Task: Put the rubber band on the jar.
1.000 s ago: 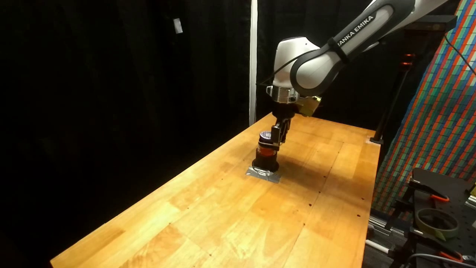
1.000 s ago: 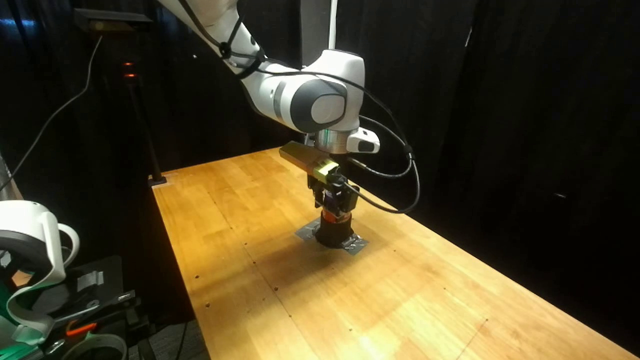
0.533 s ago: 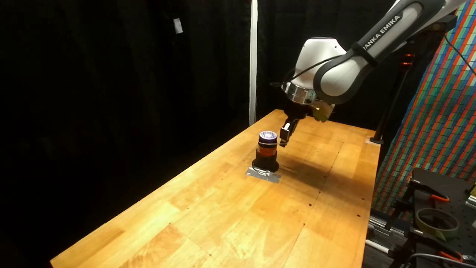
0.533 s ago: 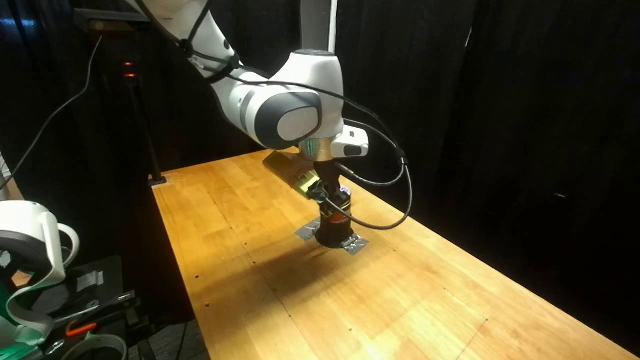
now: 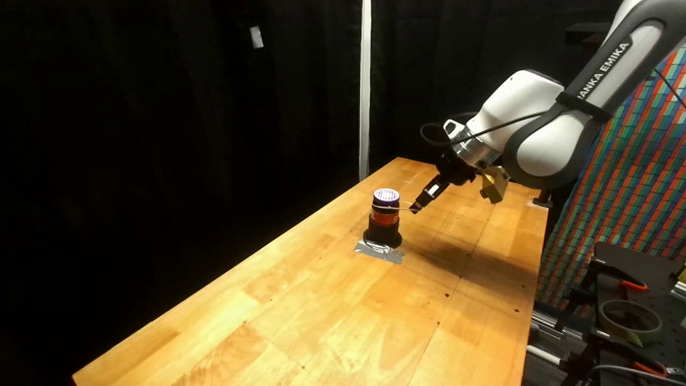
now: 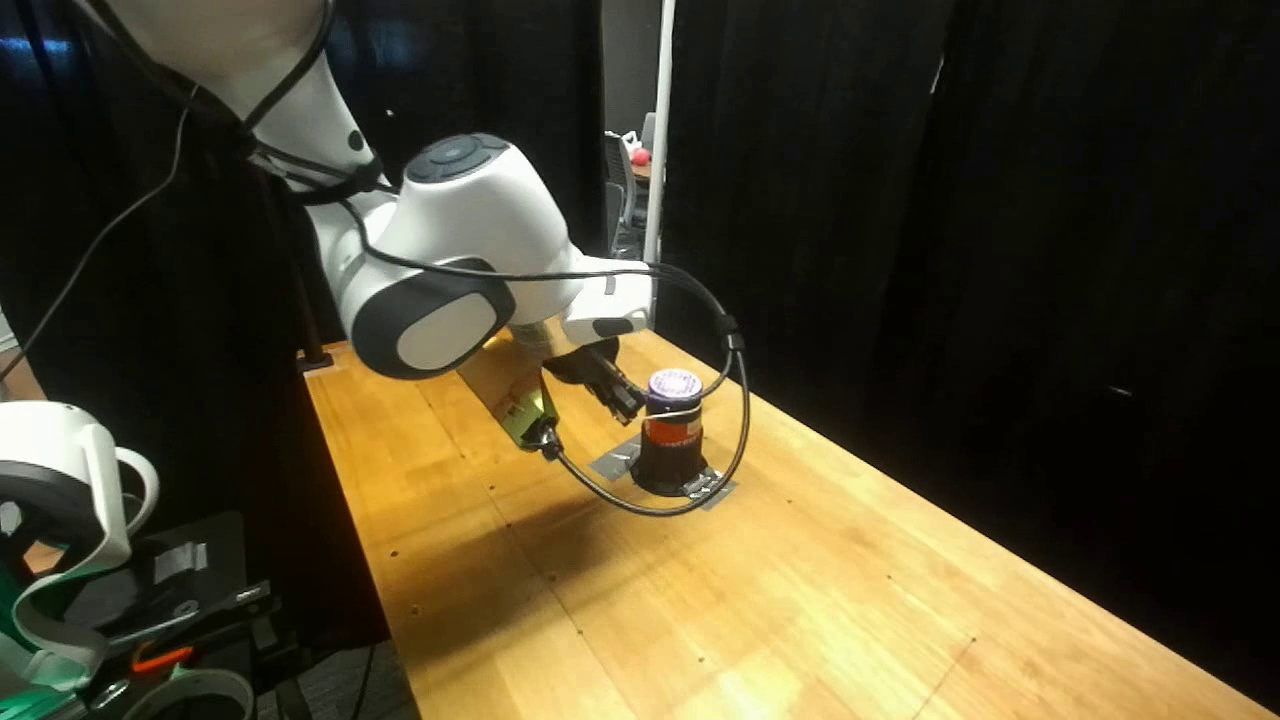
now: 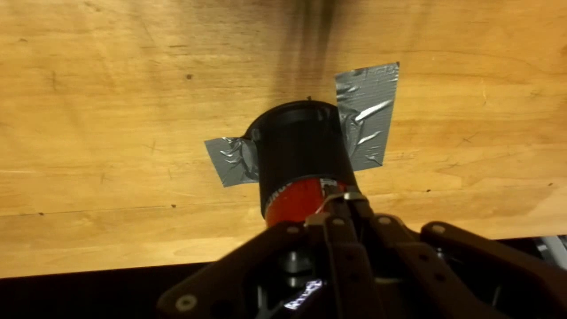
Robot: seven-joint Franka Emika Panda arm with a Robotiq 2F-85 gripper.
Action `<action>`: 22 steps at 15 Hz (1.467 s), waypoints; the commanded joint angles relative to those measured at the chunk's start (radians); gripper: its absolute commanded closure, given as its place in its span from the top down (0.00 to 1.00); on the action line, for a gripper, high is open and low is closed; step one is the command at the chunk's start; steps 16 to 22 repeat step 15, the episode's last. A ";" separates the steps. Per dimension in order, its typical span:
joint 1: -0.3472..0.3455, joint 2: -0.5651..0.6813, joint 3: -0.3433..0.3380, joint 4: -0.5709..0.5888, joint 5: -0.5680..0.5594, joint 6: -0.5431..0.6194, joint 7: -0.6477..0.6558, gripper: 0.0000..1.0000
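Observation:
The jar (image 5: pixel 385 217) stands upright in its black base, with a white-and-purple lid and an orange-red middle; both exterior views show it. Around its upper part runs the pale rubber band (image 5: pixel 403 208), which also stretches sideways to the fingertips of my gripper (image 5: pixel 416 208). Tilted, the gripper is just beside the jar, apart from its lid, at band height. In the wrist view the gripper (image 7: pixel 347 204) has its fingers together, and the band (image 7: pixel 325 201) bends over their tips. Much of the jar's top is hidden there behind the fingers.
Grey tape (image 7: pixel 367 115) fixes the base to the wooden table (image 5: pixel 332 311). A black cable (image 6: pixel 742 420) from the arm loops down close to the jar. Beside the table is a dark cart with a tape roll (image 5: pixel 655 324). Black curtains hang behind.
My gripper has drawn back from over the jar to its side, tilting as it went. Its fingers have come together. The band now shows stretched between jar and fingertips; the jar has stayed put.

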 commanded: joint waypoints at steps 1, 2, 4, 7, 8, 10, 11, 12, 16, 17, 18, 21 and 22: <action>-0.162 0.000 0.177 -0.124 -0.074 0.255 0.034 0.08; -0.176 -0.002 0.185 -0.150 -0.095 0.329 0.041 0.07; -0.172 0.013 0.165 -0.193 -0.112 0.487 0.019 0.07; 0.005 0.047 -0.059 -0.238 -0.198 0.679 0.060 0.09; 0.034 0.060 -0.096 -0.252 -0.202 0.727 0.058 0.09; 0.075 0.091 -0.146 -0.266 -0.216 0.796 0.058 0.09; 0.093 0.095 -0.163 -0.272 -0.216 0.797 0.059 0.10; 0.097 0.087 -0.172 -0.280 -0.237 0.750 0.078 0.34; 0.123 0.104 -0.194 -0.259 -0.224 0.740 0.076 0.26; 0.123 0.104 -0.194 -0.259 -0.224 0.740 0.076 0.26; 0.123 0.104 -0.194 -0.259 -0.224 0.740 0.076 0.26; 0.123 0.104 -0.194 -0.259 -0.224 0.740 0.076 0.26; 0.123 0.104 -0.194 -0.259 -0.224 0.740 0.076 0.26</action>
